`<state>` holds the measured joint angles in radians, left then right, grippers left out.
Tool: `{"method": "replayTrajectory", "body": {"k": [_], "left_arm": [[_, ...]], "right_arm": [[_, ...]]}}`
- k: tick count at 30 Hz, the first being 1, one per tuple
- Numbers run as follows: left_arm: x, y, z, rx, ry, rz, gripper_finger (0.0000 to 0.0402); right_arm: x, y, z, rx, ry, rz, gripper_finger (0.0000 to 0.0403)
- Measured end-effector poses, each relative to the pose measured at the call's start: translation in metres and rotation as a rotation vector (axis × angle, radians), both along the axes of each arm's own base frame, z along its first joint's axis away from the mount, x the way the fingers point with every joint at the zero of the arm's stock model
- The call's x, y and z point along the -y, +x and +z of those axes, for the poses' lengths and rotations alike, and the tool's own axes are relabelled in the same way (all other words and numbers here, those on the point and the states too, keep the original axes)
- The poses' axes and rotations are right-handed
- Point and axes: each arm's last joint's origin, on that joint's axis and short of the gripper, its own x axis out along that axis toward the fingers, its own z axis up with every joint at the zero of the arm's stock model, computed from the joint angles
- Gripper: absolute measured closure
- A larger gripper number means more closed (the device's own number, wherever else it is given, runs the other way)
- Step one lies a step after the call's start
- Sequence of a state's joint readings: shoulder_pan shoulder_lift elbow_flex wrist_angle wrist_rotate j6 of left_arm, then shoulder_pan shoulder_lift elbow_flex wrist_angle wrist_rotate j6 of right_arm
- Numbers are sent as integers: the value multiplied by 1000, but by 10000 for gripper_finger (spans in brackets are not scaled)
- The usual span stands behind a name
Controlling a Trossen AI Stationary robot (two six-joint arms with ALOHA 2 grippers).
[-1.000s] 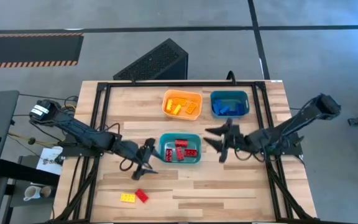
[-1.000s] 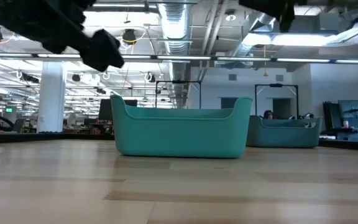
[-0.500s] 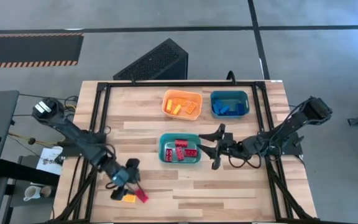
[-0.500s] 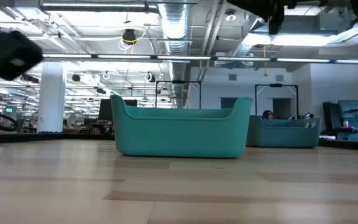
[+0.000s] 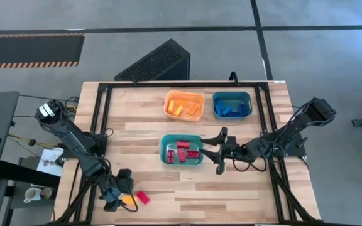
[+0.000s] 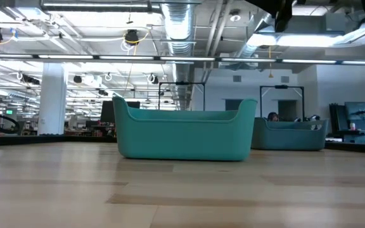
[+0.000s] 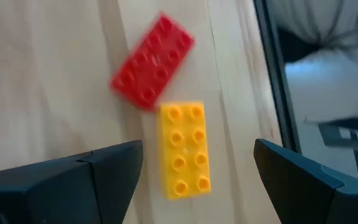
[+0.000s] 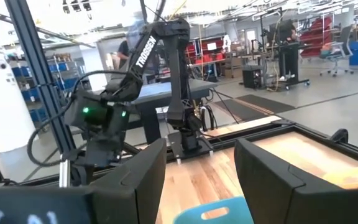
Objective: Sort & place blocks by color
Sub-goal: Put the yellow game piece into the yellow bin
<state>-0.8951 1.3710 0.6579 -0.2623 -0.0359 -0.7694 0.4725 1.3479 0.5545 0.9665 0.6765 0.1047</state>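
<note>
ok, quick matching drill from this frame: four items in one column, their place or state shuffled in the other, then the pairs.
Items:
1. yellow block
2. orange bin
3. teal bin
4. right hand

Places or states:
A. holds red blocks
B. on the table between the open left hand's fingers
C. open and empty, beside the teal bin
D. holds yellow blocks

Pairs: 1-B, 2-D, 3-A, 4-C
</note>
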Motion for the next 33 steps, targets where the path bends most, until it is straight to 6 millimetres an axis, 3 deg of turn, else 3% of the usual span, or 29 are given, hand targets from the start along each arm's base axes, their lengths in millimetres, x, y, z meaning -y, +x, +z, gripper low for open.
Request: {"method": "replayTrajectory", "body": {"k": [9, 14, 17, 20, 23, 28, 33], "left_arm": [[8, 3, -36, -172, 75, 20, 111], [5, 2, -43, -248, 117, 172, 115], [0, -1, -42, -276, 147, 190, 149], [-3, -3, -41, -286, 170, 187, 222], [-4, -3, -35, -294, 178, 122, 309], [-24, -8, -8, -333, 321, 168, 305], [-56, -20, 41, -146, 513, 328, 305]], "right_arm": [[0, 0, -1, -6, -2, -2, 194], [0, 0, -1, -9, 12, 1, 196], [1, 1, -2, -11, 19, 0, 195], [1, 1, -2, -11, 20, 0, 197], [1, 0, -1, -7, 22, 0, 200], [1, 0, -1, -3, 44, 3, 208], [1, 1, -2, -7, 42, 3, 214]]}}
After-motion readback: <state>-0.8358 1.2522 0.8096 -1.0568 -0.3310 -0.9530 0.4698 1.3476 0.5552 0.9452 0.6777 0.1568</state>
